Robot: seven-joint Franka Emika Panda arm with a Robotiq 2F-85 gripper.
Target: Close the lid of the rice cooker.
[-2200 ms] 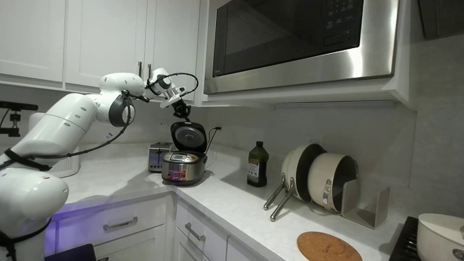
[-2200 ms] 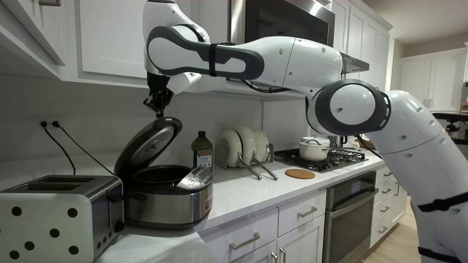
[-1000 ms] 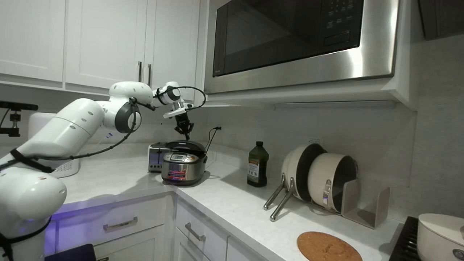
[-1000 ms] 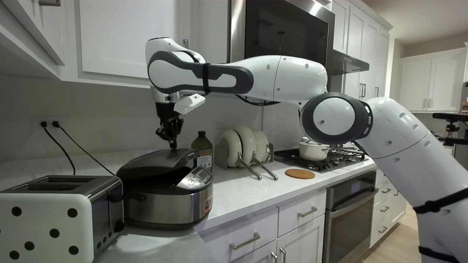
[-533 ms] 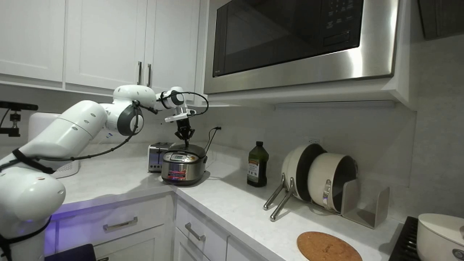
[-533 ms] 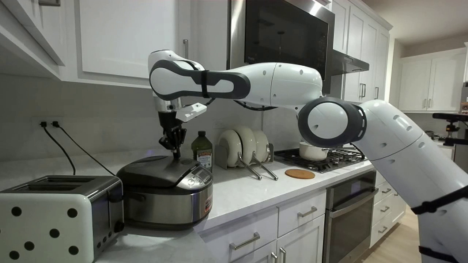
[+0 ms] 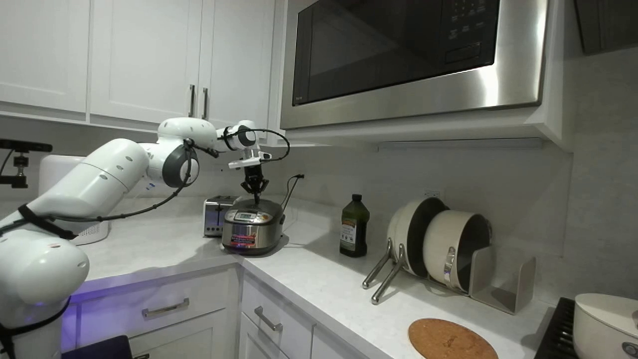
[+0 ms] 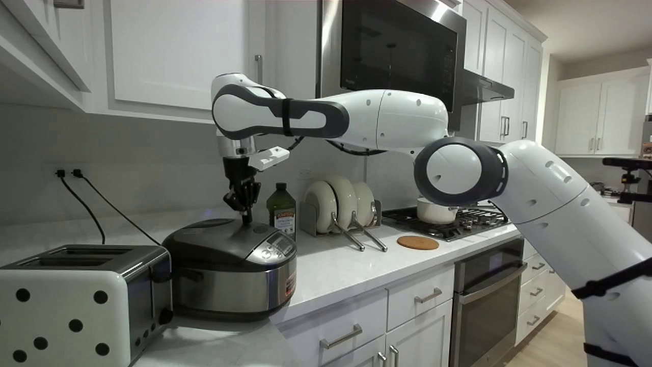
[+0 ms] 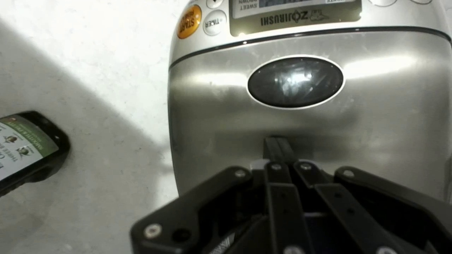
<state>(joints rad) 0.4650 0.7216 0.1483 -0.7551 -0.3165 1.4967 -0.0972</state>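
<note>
Gripper [image 9: 278,139] points downward with its two fingers [image 9: 272,149] drawn together, tips side by side, and touches the upper surface of the lid [image 9: 215,130] behind the dark oval inset [image 9: 296,82]. Lid lies down over the rice cooker [image 8: 229,288], domed grey-silver face upward; latch engagement cannot be determined. Cooker stands upright on the counter [image 7: 309,269], at its inside corner. Rear-to-front axis runs from the wall [image 7: 334,174] side toward that corner; the control panel [image 9: 300,19] slopes at the front end and appears at the top of the wrist view, lettering inverted. Toaster [image 8: 56,300] stands just beside one flank and overlaps the cooker's edge in an exterior view; whether the two touch cannot be determined. Two corded plugs [image 8: 77,173] sit in the wall beyond the toaster. Dark green bottle [image 7: 354,227] stands near the opposite flank, apart from the cooker. Farther along the counter, pans [image 8: 336,204] stand on edge in a rack [image 7: 526,286], two long handles [image 7: 388,276] projecting over the counter surface. Beyond these come a round brown mat [image 7: 452,340] and a cooktop [image 8: 451,232] bearing a white pot [image 8: 436,211]. Microwave [image 7: 394,50] and cabinets [image 7: 144,55] hang overhead. Robot arm [image 8: 407,120] extends from the foreground in both exterior views, passes in front of the cabinets, and covers part of the microwave in an exterior view.
</note>
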